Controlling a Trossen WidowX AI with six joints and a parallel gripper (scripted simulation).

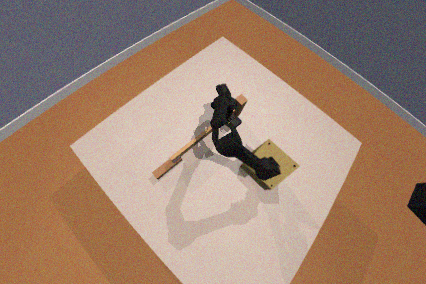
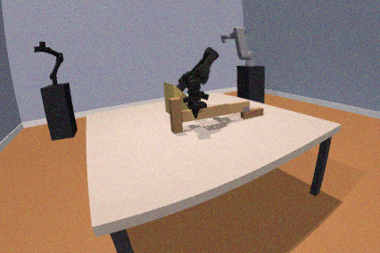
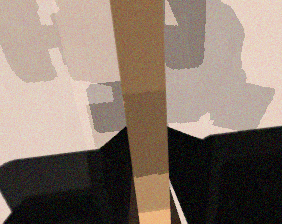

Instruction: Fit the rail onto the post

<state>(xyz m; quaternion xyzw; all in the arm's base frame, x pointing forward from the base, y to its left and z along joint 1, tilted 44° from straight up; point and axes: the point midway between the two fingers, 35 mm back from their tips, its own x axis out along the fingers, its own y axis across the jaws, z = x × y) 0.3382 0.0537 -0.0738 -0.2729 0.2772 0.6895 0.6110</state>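
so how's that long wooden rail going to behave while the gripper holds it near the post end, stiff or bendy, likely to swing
The rail probably stays stiff: it looks straight from the post to the footboard block. The gripper is shut on it near one end, so it may tend to pivot. Its flat sides suggest it won't roll.

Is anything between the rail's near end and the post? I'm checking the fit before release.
Nothing visible does. The pincer is shut on the rail, whose near end already sits against the post; the pegs themselves cannot be seen.
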